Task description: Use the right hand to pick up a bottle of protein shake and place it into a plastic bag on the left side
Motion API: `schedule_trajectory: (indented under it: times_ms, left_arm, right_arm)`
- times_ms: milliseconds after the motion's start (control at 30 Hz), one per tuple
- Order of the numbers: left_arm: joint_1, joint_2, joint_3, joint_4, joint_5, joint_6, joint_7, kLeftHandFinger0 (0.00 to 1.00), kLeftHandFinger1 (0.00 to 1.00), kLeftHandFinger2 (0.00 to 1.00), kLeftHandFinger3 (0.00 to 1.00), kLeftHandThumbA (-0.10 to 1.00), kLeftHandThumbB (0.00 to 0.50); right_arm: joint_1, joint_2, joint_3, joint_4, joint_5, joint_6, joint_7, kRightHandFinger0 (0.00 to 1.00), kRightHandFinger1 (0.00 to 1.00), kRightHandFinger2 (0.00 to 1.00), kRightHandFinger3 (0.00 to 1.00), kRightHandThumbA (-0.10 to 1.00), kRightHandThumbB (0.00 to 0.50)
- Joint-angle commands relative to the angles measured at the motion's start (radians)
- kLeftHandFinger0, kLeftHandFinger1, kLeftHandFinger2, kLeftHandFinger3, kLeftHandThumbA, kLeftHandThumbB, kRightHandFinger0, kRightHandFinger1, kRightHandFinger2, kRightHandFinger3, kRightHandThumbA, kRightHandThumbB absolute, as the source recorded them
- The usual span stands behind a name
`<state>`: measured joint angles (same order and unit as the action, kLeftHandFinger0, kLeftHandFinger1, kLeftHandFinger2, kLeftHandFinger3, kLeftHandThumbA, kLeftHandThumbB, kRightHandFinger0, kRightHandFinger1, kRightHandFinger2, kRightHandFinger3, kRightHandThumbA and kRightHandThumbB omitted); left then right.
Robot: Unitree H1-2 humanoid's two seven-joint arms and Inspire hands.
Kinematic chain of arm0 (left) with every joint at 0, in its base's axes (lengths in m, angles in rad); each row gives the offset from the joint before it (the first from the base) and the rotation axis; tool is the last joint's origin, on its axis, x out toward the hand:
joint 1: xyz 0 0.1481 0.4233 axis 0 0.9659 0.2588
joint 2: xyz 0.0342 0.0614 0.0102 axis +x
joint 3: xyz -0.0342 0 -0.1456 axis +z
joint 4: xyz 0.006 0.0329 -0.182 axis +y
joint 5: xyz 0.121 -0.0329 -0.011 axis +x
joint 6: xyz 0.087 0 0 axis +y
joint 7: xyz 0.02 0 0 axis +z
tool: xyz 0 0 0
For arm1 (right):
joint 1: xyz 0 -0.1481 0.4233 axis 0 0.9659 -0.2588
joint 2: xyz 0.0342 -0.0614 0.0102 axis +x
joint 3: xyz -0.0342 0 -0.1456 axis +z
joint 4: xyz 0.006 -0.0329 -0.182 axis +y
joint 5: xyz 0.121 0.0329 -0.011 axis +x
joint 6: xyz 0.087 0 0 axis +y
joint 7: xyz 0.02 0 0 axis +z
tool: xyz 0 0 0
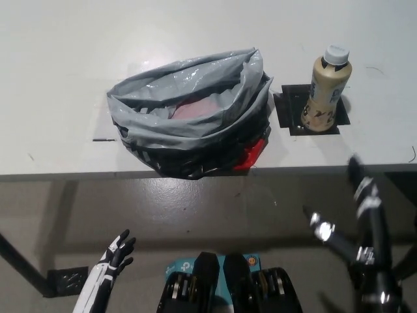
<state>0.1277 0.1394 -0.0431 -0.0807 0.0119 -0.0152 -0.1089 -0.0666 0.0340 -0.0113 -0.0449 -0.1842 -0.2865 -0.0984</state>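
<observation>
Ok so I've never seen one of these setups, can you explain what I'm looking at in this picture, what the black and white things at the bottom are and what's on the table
This is one picture from a camera on a humanoid robot's head, looking steeply down. The white robot hand at the lower left is the robot's left; it rests low, below the table edge, fingers apart, holding nothing. The black robot hand at the lower right is its right, also open and empty, raised toward the table.

On the white table sits a grey plastic bag, mouth open, with something pinkish inside and a red piece showing at its lower right. To the right of the bag stands a protein shake bottle, upright with a pale cap, on a dark square mat. Nothing is held yet.
</observation>
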Motion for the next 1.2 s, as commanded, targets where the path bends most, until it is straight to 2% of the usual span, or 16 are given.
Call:
schedule_trajectory:
  times_ms: [0, 67, 167, 267, 333, 400, 600, 700, 800, 867, 1000, 1167]
  left_arm:
    - [-0.005, 0.005, -0.001, -0.034, -0.010, -0.034, -0.013, 1.00, 1.00, 1.00, 1.00, 0.99, 0.046]
    - [-0.002, 0.006, -0.002, -0.042, -0.005, -0.024, -0.011, 1.00, 1.00, 1.00, 1.00, 0.99, 0.052]
    - [-0.004, 0.008, -0.003, -0.040, -0.001, -0.027, -0.012, 1.00, 1.00, 1.00, 1.00, 0.99, 0.057]
    - [-0.005, 0.010, -0.002, -0.038, -0.003, -0.029, -0.014, 1.00, 1.00, 1.00, 1.00, 0.99, 0.045]
    - [-0.003, 0.012, 0.001, -0.040, -0.013, -0.031, -0.018, 1.00, 1.00, 1.00, 1.00, 0.98, 0.043]
    - [-0.001, 0.014, 0.002, -0.041, -0.013, -0.032, -0.019, 1.00, 1.00, 1.00, 1.00, 0.98, 0.047]
    - [-0.002, 0.011, 0.003, -0.048, -0.014, -0.032, -0.016, 1.00, 1.00, 1.00, 1.00, 0.97, 0.057]
    - [-0.002, 0.011, 0.003, -0.051, -0.013, -0.026, -0.016, 1.00, 1.00, 1.00, 1.00, 0.98, 0.056]
    - [-0.006, 0.015, 0.004, -0.065, -0.017, -0.011, -0.020, 1.00, 1.00, 1.00, 1.00, 0.99, 0.071]
    - [-0.012, 0.016, 0.004, -0.062, -0.019, -0.013, -0.022, 1.00, 1.00, 1.00, 1.00, 0.99, 0.074]
    - [-0.015, 0.019, 0.003, -0.063, -0.009, -0.015, -0.020, 1.00, 1.00, 1.00, 1.00, 1.00, 0.068]
    - [-0.022, 0.019, 0.004, -0.061, -0.011, -0.018, -0.021, 1.00, 1.00, 1.00, 1.00, 0.99, 0.065]
  right_arm:
    - [-0.154, 0.023, -0.068, -0.063, -0.094, 0.116, -0.112, 1.00, 1.00, 1.00, 1.00, 0.74, 0.320]
    - [-0.213, 0.030, -0.096, -0.041, -0.071, 0.155, -0.122, 1.00, 1.00, 1.00, 1.00, 0.70, 0.290]
    - [-0.282, 0.024, -0.128, 0.034, -0.035, 0.190, -0.130, 1.00, 1.00, 1.00, 1.00, 0.74, 0.308]
    - [-0.327, 0.022, -0.147, 0.096, -0.020, 0.237, -0.134, 1.00, 1.00, 1.00, 1.00, 0.81, 0.351]
    - [-0.361, 0.018, -0.155, 0.160, 0.017, 0.225, -0.123, 1.00, 1.00, 1.00, 1.00, 0.82, 0.322]
    - [-0.371, 0.021, -0.159, 0.179, 0.026, 0.224, -0.125, 1.00, 1.00, 1.00, 1.00, 0.82, 0.315]
    - [-0.458, 0.018, -0.182, 0.313, 0.031, 0.246, -0.164, 1.00, 1.00, 1.00, 1.00, 0.85, 0.324]
    - [-0.487, 0.005, -0.174, 0.360, -0.008, 0.286, -0.191, 1.00, 1.00, 1.00, 1.00, 0.92, 0.351]
    - [-0.522, 0.000, -0.170, 0.432, -0.032, 0.268, -0.241, 1.00, 1.00, 1.00, 1.00, 0.90, 0.384]
    - [-0.551, -0.003, -0.170, 0.488, -0.032, 0.235, -0.268, 1.00, 1.00, 1.00, 1.00, 0.85, 0.388]
    - [-0.588, -0.002, -0.174, 0.526, -0.016, 0.247, -0.281, 1.00, 1.00, 1.00, 1.00, 0.85, 0.403]
    - [-0.656, -0.013, -0.176, 0.613, 0.014, 0.195, -0.292, 1.00, 1.00, 1.00, 1.00, 0.81, 0.411]
